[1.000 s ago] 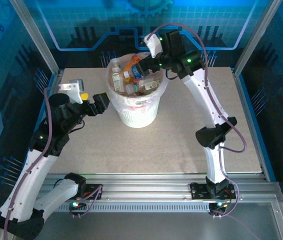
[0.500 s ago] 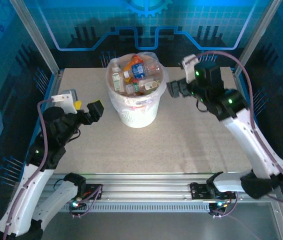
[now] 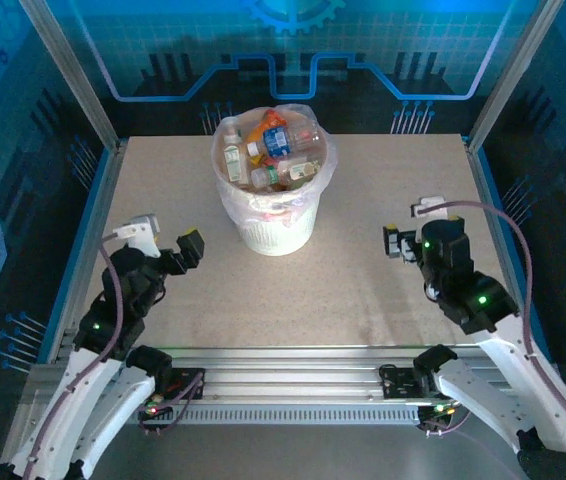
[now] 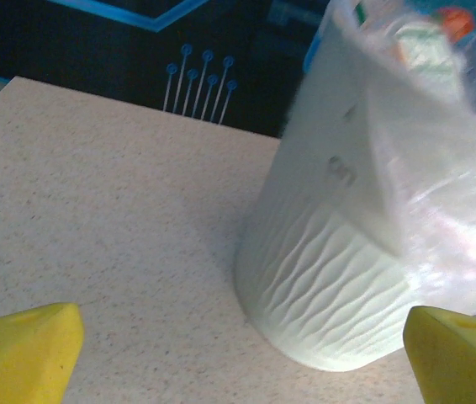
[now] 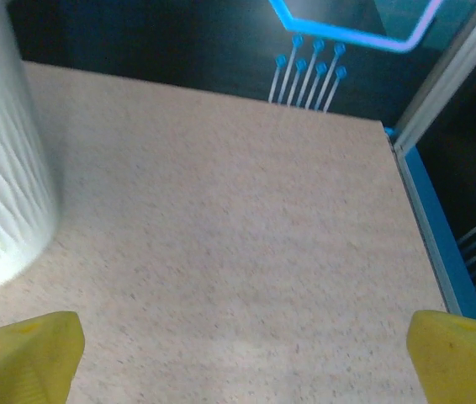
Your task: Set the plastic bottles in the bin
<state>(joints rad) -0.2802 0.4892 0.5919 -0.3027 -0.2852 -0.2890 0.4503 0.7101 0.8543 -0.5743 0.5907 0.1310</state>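
Top external: white ribbed bin (image 3: 281,232) holds clear plastic bottles (image 3: 268,150).

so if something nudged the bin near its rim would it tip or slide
Probably tip-prone: the bin is tall, narrows toward its base, and the bottles are heaped near the top. A low push would likely slide it on the smooth table. Its bag liner looks loose and slippery.
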